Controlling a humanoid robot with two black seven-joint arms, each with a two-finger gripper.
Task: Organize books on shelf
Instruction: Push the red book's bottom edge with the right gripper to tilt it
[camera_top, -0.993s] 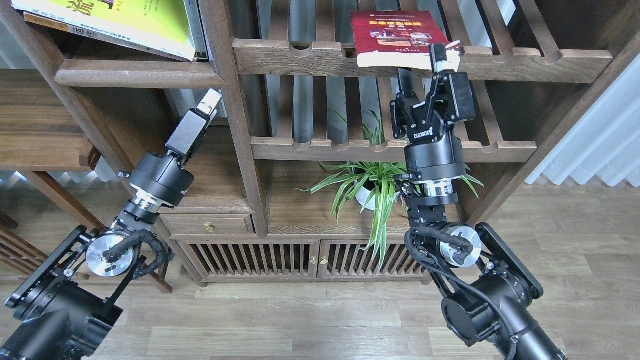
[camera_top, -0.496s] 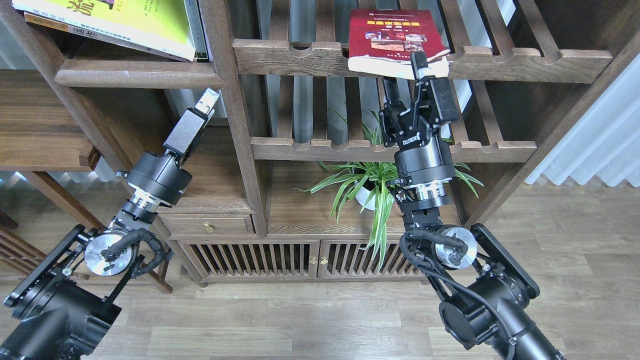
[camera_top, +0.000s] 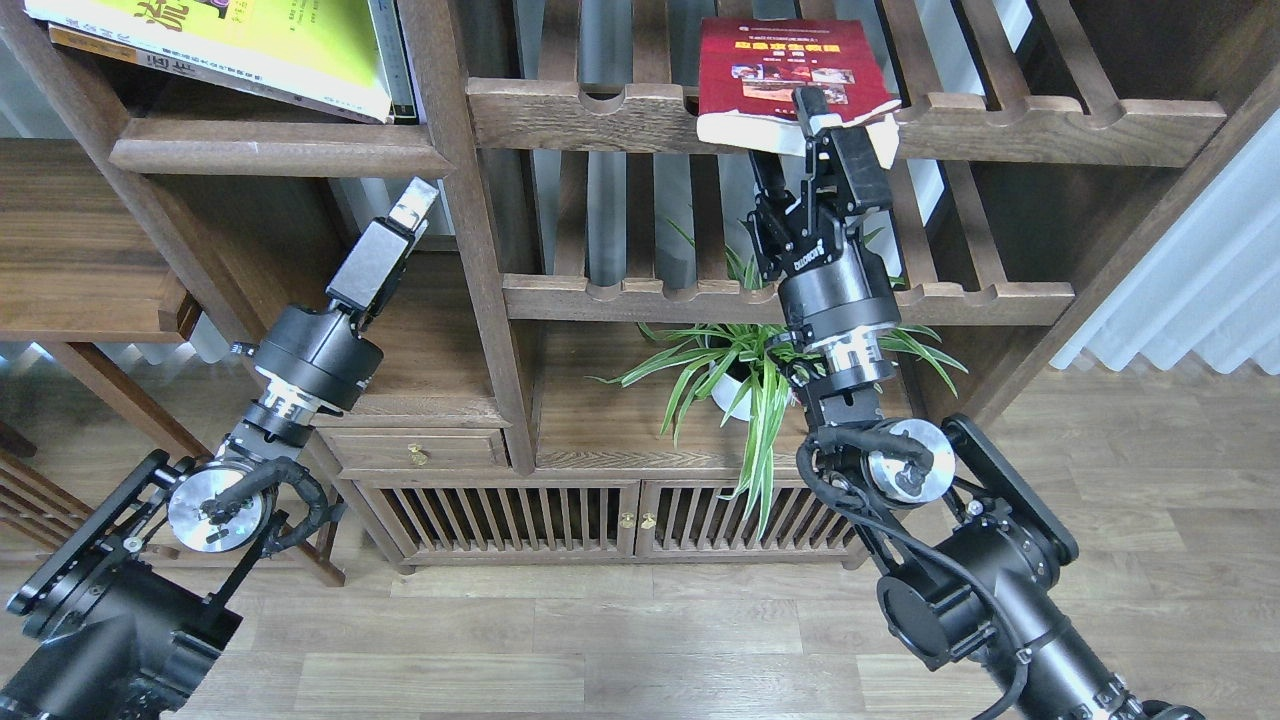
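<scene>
The red book (camera_top: 775, 65) with small photos lies on the upper slatted rack (camera_top: 1050, 125), its white page edge hanging over the front rail. My right gripper (camera_top: 797, 135) is shut on that front edge, one finger on the cover and one beneath. At the top left, the yellow-green book (camera_top: 250, 45) lies tilted on another book whose edge (camera_top: 95, 45) alone shows. Both rest on the solid plank shelf (camera_top: 270, 155). My left gripper (camera_top: 416, 203) points up below that shelf's right end, shut and holding nothing.
A wooden post (camera_top: 470, 230) stands between the two arms. A lower slatted rack (camera_top: 640, 295) crosses behind my right wrist. A potted spider plant (camera_top: 740, 375) sits under it on the cabinet top (camera_top: 600, 455). White curtains (camera_top: 1200, 280) hang at the right.
My right gripper has moved left, sliding the red book left along the rack. The left arm has barely moved.
</scene>
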